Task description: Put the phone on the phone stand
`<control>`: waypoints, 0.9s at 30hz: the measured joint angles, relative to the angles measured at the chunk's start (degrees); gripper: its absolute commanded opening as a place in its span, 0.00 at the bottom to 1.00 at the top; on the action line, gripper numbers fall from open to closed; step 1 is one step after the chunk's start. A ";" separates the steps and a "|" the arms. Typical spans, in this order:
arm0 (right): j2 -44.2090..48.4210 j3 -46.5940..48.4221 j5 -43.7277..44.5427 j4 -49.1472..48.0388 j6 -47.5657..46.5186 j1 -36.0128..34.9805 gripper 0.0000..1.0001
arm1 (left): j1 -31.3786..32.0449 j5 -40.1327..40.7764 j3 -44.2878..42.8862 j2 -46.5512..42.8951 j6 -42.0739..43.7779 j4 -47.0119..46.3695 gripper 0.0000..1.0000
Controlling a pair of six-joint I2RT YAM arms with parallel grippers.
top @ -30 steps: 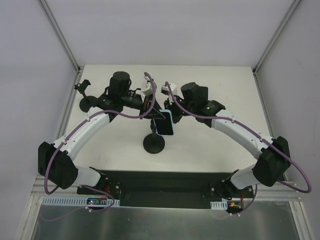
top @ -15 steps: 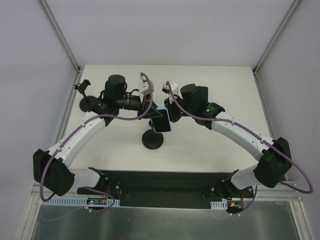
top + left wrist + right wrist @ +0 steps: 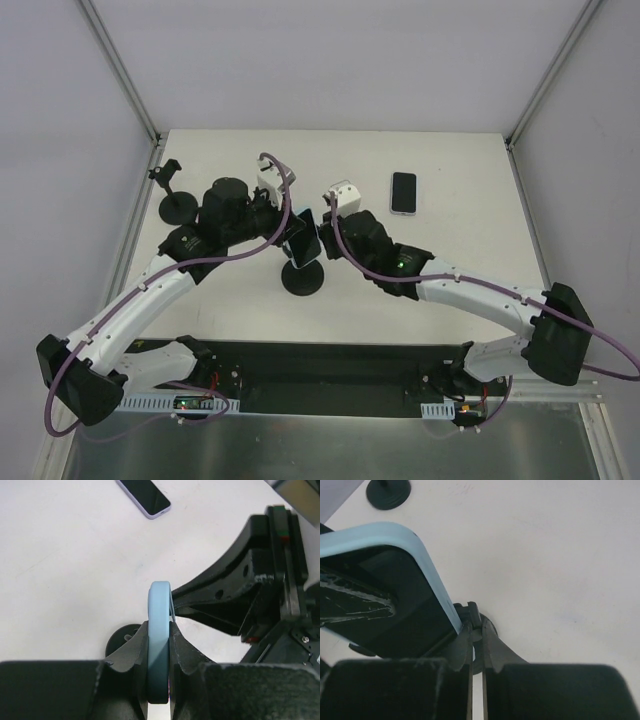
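Note:
A phone in a light blue case (image 3: 305, 232) stands on edge over the black phone stand (image 3: 303, 281) at mid-table. My left gripper (image 3: 296, 238) is shut on it; in the left wrist view the phone (image 3: 160, 605) is edge-on between my jaws (image 3: 160, 635), with the stand's round base (image 3: 121, 639) below. My right gripper (image 3: 322, 242) meets it from the right. In the right wrist view my right gripper (image 3: 477, 630) is shut on nothing, its tips right beside the phone's corner (image 3: 395, 575).
A second phone (image 3: 403, 192) lies flat at the back right, also in the left wrist view (image 3: 144, 495). A second black stand (image 3: 180, 205) is at the far left, its base in the right wrist view (image 3: 388, 490). The table edge runs near the arm bases.
The left gripper has moved left and lower with the phone, which has turned edge-on over the stand. The right arm has swung aside, uncovering the second phone at the back right.

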State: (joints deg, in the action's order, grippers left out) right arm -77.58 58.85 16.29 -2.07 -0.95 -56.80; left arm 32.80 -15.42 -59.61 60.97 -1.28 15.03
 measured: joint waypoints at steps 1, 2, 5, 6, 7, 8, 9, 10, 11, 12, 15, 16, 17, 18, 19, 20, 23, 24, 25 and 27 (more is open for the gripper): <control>0.13 -0.92 3.52 -1.55 0.83 -1.20 0.00 | 0.66 2.45 -0.02 0.22 -1.16 -0.20 0.00; 0.13 -1.55 6.93 -2.84 1.25 -2.51 0.00 | 1.70 4.68 -0.22 0.42 -1.86 -0.28 0.00; 0.13 -2.64 17.20 -4.20 2.08 -6.67 0.00 | 4.68 9.44 -1.46 1.70 -2.86 0.00 0.00; 0.13 -2.69 19.76 -4.13 2.01 -7.63 0.00 | 5.20 10.03 -1.88 2.23 -3.13 0.28 0.00; 0.04 -2.73 22.97 -3.89 1.86 -8.96 0.00 | 5.99 10.86 -2.47 2.93 -3.37 0.52 0.00; -0.20 -2.60 26.23 -3.21 1.79 -10.19 0.00 | 7.13 12.17 -3.10 3.61 -3.45 0.79 0.00; -0.74 -2.08 29.97 -2.12 1.73 -11.43 0.00 | 8.61 13.86 -3.78 4.48 -3.41 1.14 0.00; -1.11 -1.75 31.65 -1.57 1.70 -12.04 0.00 | 9.42 14.86 -4.26 5.01 -3.34 1.31 0.00; -1.90 -0.94 34.80 -0.48 1.25 -13.20 0.00 | 9.97 15.41 -4.63 5.40 -3.41 1.44 0.00; -2.91 0.02 37.94 0.48 0.66 -14.29 0.00 | 10.32 15.67 -4.87 5.66 -3.54 1.55 0.00; -5.07 1.68 44.15 1.97 -0.28 -16.96 0.00 | 10.27 14.21 -4.31 4.94 -3.67 1.29 0.00; -5.31 1.86 45.66 2.51 -0.37 -17.81 0.00 | 10.16 13.22 -3.26 4.15 -3.65 0.48 0.00; -5.33 1.90 46.97 3.04 -0.39 -18.67 0.00 | 9.86 11.93 -2.23 3.34 -3.63 -0.37 0.00; -5.33 1.90 48.09 3.56 -0.42 -19.54 0.00 | 9.44 9.55 -1.16 2.40 -3.52 -1.25 0.00; -5.33 1.90 49.22 4.02 -0.52 -20.48 0.00 | 8.35 6.93 0.13 1.49 -3.45 -2.36 0.00; -5.33 1.90 50.18 4.28 -0.61 -21.22 0.00 | 7.37 4.33 1.29 0.76 -3.56 -3.48 0.00; -5.29 1.90 51.63 5.14 -0.72 -22.18 0.00 | 5.29 -0.98 3.82 -0.24 -3.63 -6.78 0.00; -5.25 1.90 51.84 5.44 -0.68 -22.23 0.00 | 4.98 -1.99 4.02 -0.17 -3.63 -7.32 0.00; -5.11 1.92 51.84 5.95 -0.57 -22.27 0.00 | 4.85 -2.47 4.13 -0.09 -3.58 -7.65 0.00; -4.83 2.05 51.80 7.06 -0.42 -22.43 0.00 | 4.61 -3.63 4.17 0.15 -3.39 -8.09 0.00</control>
State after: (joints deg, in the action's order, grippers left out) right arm -82.41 60.90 68.10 4.99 -1.37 -79.22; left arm 37.41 -19.05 -55.44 61.12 -4.67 6.94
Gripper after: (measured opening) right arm 0.040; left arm 0.135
